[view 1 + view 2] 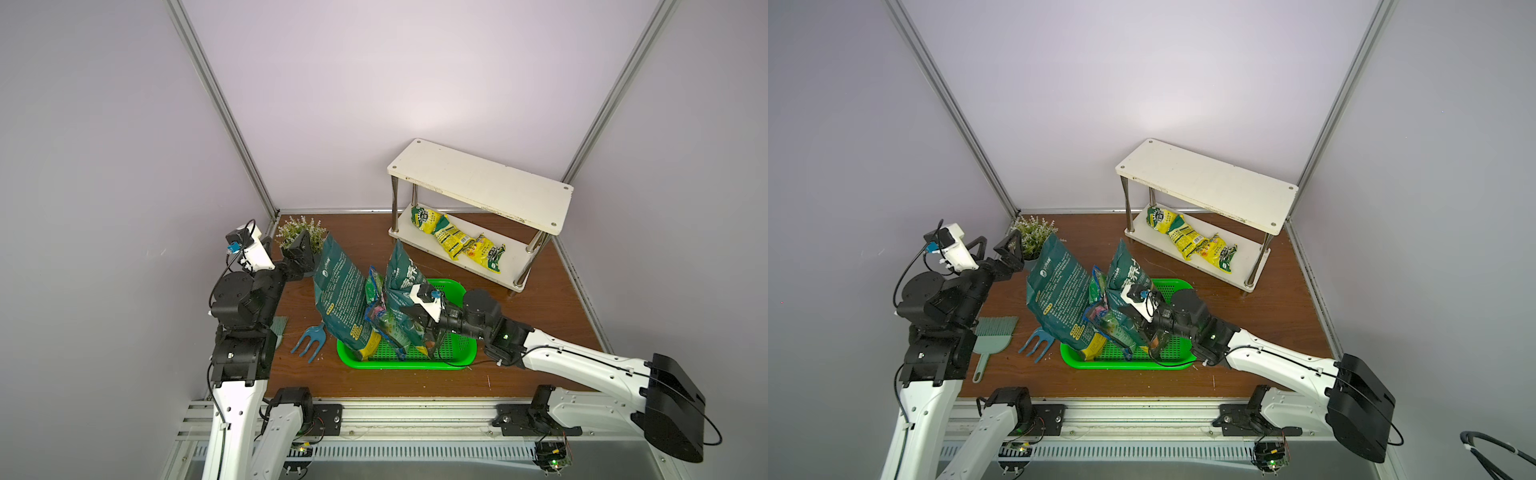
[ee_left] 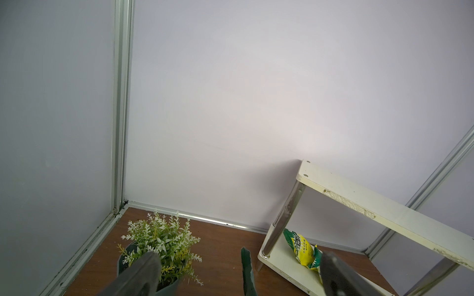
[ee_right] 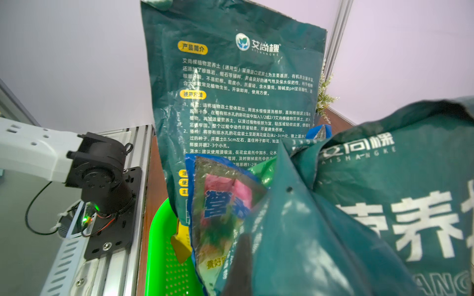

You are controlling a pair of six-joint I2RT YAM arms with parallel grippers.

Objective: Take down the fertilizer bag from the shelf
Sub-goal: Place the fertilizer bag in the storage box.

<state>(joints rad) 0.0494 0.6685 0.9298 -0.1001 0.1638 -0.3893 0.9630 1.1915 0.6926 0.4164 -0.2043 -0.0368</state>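
The shelf [image 1: 478, 183] [image 1: 1204, 178] [image 2: 359, 202] stands at the back right, its top board bare. Three yellow-green bags [image 1: 453, 239] [image 1: 1192, 239] [image 2: 302, 246] lie on its lower board. A dark teal fertilizer bag [image 1: 401, 282] [image 1: 1127, 274] [image 3: 384, 205] stands tilted in the green basket [image 1: 457, 353] [image 1: 1084, 361] [image 3: 156, 243]. My right gripper [image 1: 428, 332] [image 1: 1148, 332] [image 3: 282, 269] is shut on its lower part; one finger is hidden behind the bag. My left gripper [image 1: 994, 245] [image 2: 238, 276] hangs open and empty near the plant.
In the basket a second teal bag [image 1: 340, 295] [image 3: 230, 89] and a blue packet [image 1: 376, 303] [image 3: 220, 205] lean together. A potted plant [image 1: 295, 232] [image 2: 159, 241] stands at the back left. A blue hand fork [image 1: 307, 338] and a teal brush [image 1: 992, 336] lie left of the basket.
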